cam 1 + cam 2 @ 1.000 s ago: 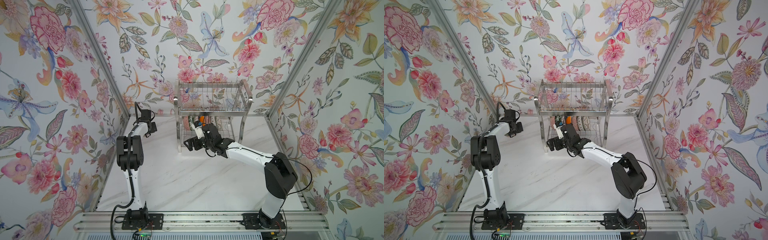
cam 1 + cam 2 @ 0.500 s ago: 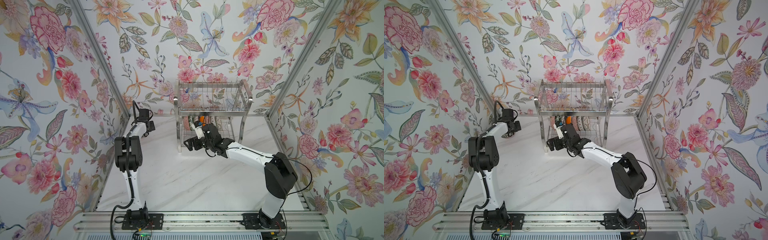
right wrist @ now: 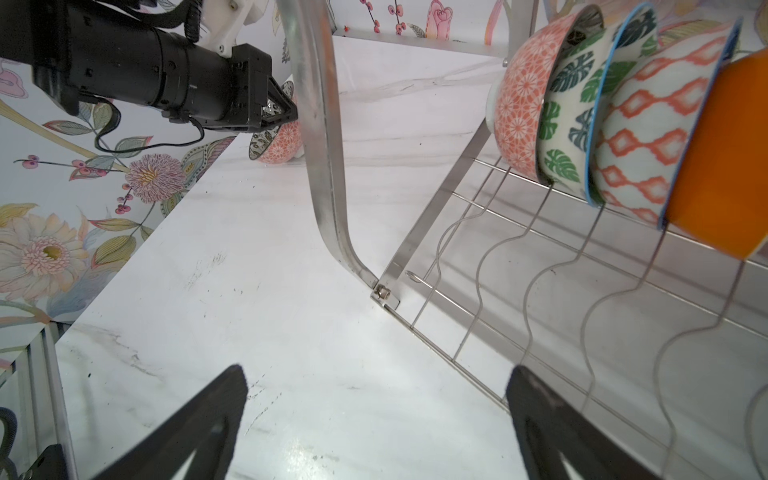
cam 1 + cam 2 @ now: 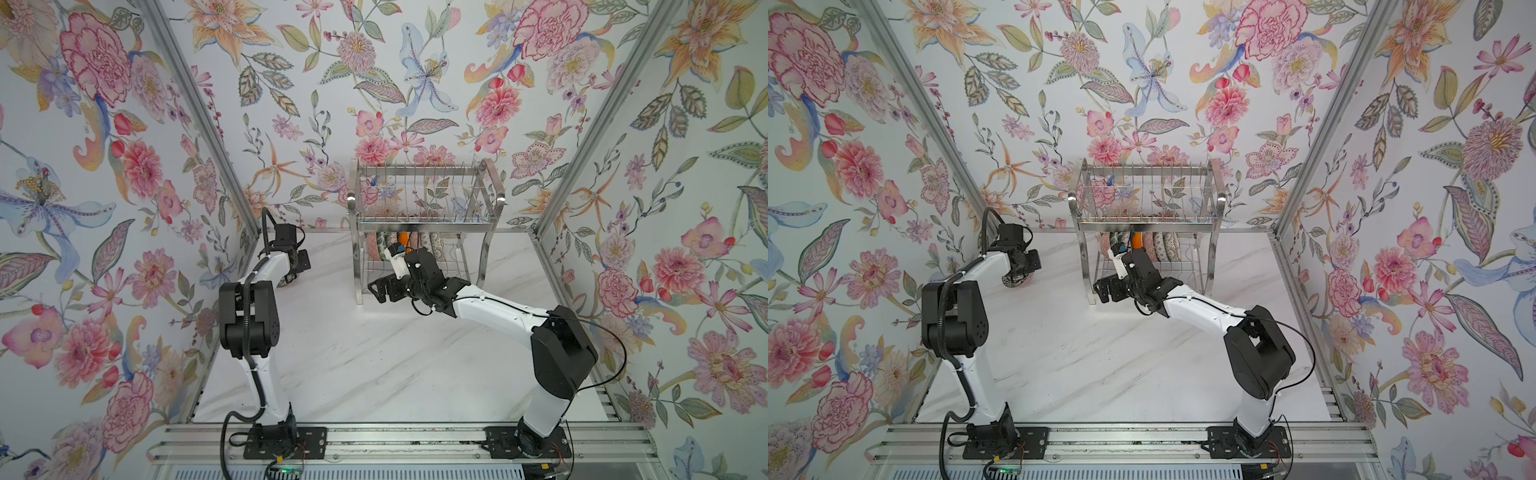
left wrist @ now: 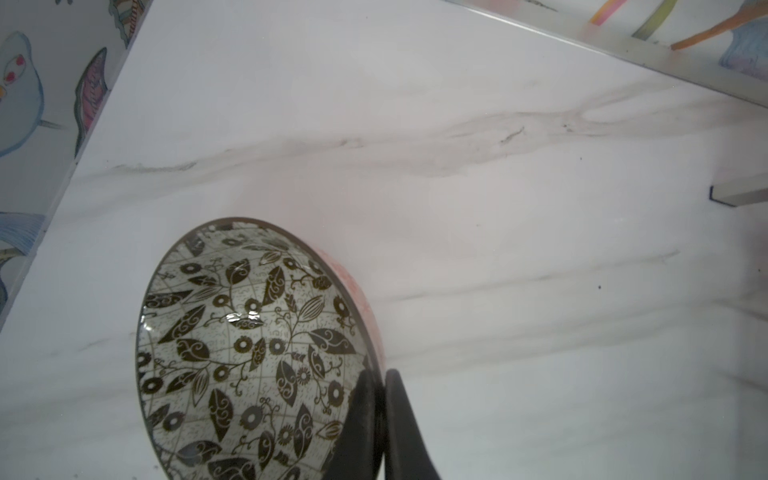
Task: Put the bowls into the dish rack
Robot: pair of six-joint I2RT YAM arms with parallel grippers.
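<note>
My left end effector [image 5: 380,386] pinches the bowl [image 5: 249,349] rim-only, could slip lifting; right end effector [image 3: 378,374] gapes empty.

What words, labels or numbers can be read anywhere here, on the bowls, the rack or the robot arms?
No readable text anywhere.
Bowls in the dish rack: patterns only, no writing.
Leaf-patterned bowl in the left claw: pattern only.
Blue spot on the white wrist piece: too small to tell.
</note>
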